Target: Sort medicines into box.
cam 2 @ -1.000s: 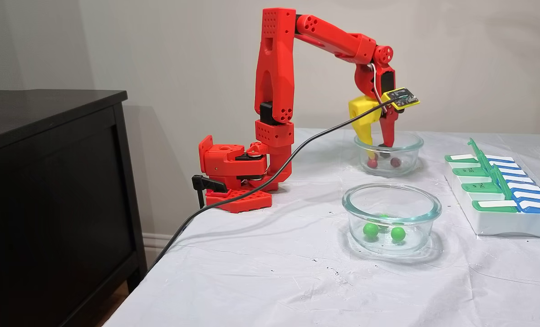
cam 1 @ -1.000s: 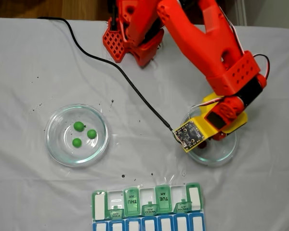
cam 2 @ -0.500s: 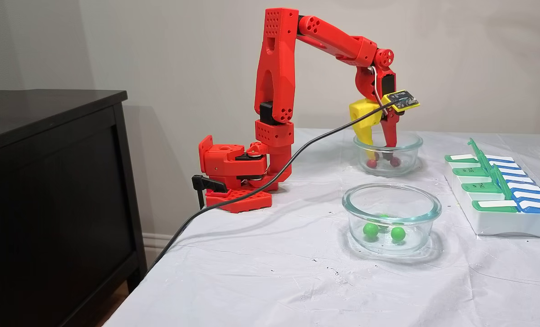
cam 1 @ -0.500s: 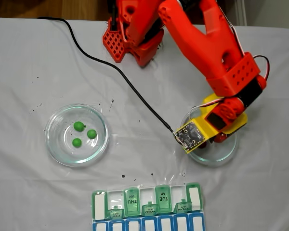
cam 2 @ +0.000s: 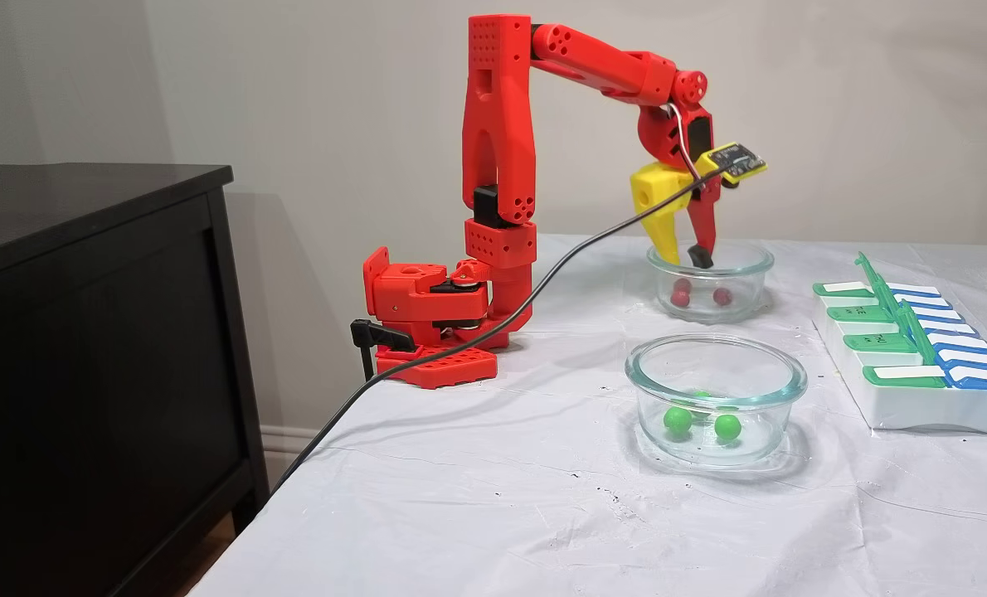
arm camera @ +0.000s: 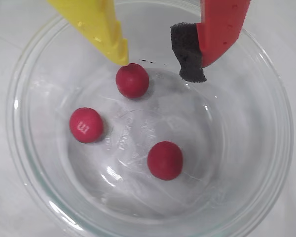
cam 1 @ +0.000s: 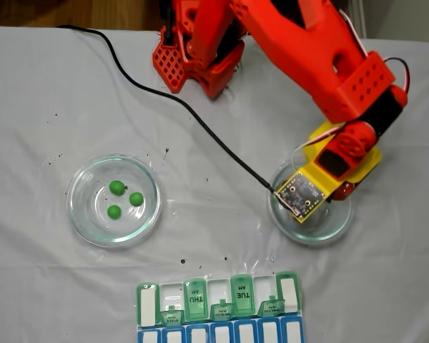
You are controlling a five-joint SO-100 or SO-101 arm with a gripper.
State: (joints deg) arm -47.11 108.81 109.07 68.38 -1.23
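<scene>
Three dark red medicines (arm camera: 132,80) (arm camera: 86,125) (arm camera: 165,160) lie in a clear glass dish (arm camera: 278,128). My gripper (arm camera: 158,66) hangs open above them at rim height, holding nothing. Its yellow finger (arm camera: 108,34) ends just above one red ball, and its red finger (arm camera: 219,29) carries a black foam pad. In a fixed view from the side the gripper (cam 2: 683,259) sits at the far dish's (cam 2: 759,259) rim. Three green medicines (cam 1: 116,187) (cam 1: 136,199) (cam 1: 114,211) rest in the other dish (cam 1: 79,214). The box (cam 1: 218,307) lies at the table's front edge, with several green lids standing up.
The arm's red base (cam 1: 196,61) stands at the back, and a black cable (cam 1: 164,96) runs from the table edge across the white cloth to the wrist camera board (cam 1: 301,193). A dark cabinet (cam 2: 87,348) stands beside the table.
My gripper has risen from among the red medicines on the dish floor to rim height and has taken hold of nothing. All three red balls stay in the dish.
</scene>
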